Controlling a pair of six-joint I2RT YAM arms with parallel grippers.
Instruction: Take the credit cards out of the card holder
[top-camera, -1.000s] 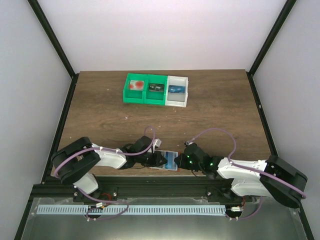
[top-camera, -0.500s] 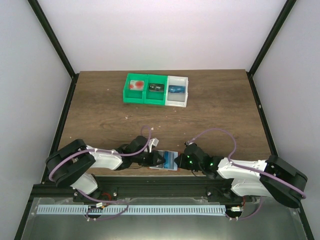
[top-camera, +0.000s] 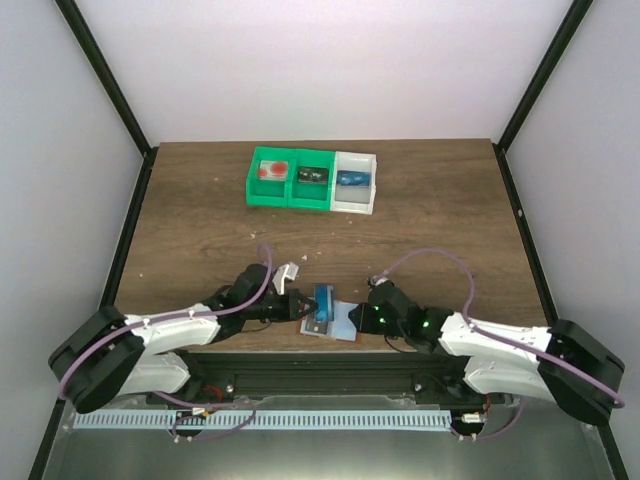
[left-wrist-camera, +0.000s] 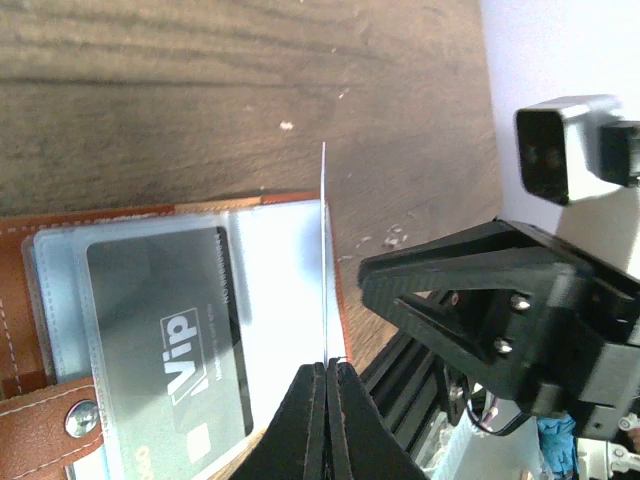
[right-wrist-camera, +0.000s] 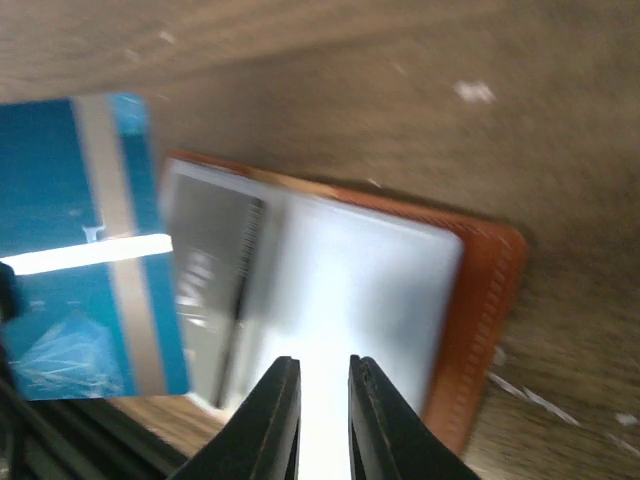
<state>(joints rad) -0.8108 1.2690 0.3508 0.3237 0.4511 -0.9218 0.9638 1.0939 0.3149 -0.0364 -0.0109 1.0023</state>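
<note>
L gripper (left-wrist-camera: 325, 366) pinches 1 blue card (right-wrist-camera: 80, 300), held on edge by the open card holder (right-wrist-camera: 482, 290). R gripper (right-wrist-camera: 324, 362) sits over it, jaws a slit apart, empty.

Light: bright, diffuse, from overhead; shadows faint. Top view: sharp. Left wrist view: sharp, upper-right corner blown out white. Right wrist view: smeared with blur; white glare on card holder (right-wrist-camera: 370, 280) inside.

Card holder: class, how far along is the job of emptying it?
Done: one blue card is out of the open card holder. In hand: the left fingers pinch it upright. Left: setting it down, and the grey Vip card still sleeved.
</note>
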